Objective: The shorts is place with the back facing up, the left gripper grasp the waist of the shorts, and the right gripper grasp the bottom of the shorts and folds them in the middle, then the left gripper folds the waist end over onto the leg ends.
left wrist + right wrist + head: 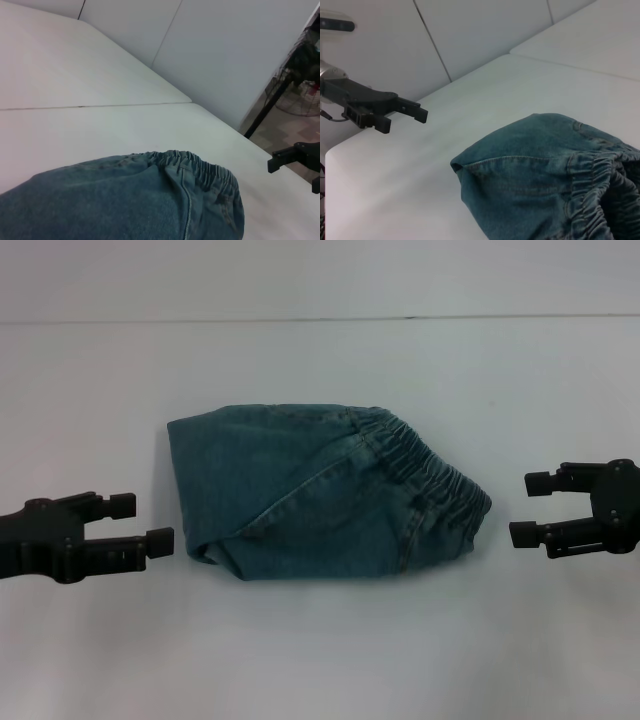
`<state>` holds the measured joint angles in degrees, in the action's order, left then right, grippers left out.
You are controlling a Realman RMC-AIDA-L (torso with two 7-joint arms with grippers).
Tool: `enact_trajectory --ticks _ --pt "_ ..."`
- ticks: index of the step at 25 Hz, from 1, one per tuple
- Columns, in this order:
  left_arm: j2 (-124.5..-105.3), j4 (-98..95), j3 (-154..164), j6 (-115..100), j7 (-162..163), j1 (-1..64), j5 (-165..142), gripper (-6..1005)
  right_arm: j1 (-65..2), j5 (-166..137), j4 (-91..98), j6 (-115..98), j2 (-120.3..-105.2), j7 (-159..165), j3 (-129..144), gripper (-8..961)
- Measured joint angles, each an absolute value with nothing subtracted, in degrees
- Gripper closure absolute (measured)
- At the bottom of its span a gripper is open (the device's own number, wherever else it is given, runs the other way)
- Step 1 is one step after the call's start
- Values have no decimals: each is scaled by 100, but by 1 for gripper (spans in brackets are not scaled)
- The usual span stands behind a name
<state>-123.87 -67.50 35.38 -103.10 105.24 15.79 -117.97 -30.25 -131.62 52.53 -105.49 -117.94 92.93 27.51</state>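
Blue denim shorts [320, 490] lie folded into a compact bundle in the middle of the white table, with the gathered elastic waist [425, 465] toward the right side. My left gripper [145, 522] hovers open just left of the bundle, holding nothing. My right gripper [530, 508] stands open to the right of the waist, also holding nothing and apart from the cloth. The left wrist view shows the shorts [130, 200] with the right gripper [295, 160] beyond them. The right wrist view shows the shorts [545, 175] with the left gripper [405, 115] farther off.
The white table [320, 660] spreads around the shorts on all sides. A seam line [300, 320] runs across its far part. Beyond the table edge in the left wrist view stands a dark stand [265, 107] on the floor.
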Motion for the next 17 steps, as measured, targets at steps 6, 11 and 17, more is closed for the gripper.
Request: enact_trajectory --ticks 6,11,17 --pt "-12382 -6702 3538 -10334 10524 1619 -11803 63 -3017 -13165 5246 -10539 -11795 9296 2756 6" --pt "-12376 -6689 3535 -10356 10529 1645 -11804 63 -3012 -13166 5227 -10528 -11795 9298 2760 5" --pt "-12381 -6688 3539 -10366 10540 1662 -11803 63 -3006 -13166 5223 -10493 -11800 9299 2762 5"
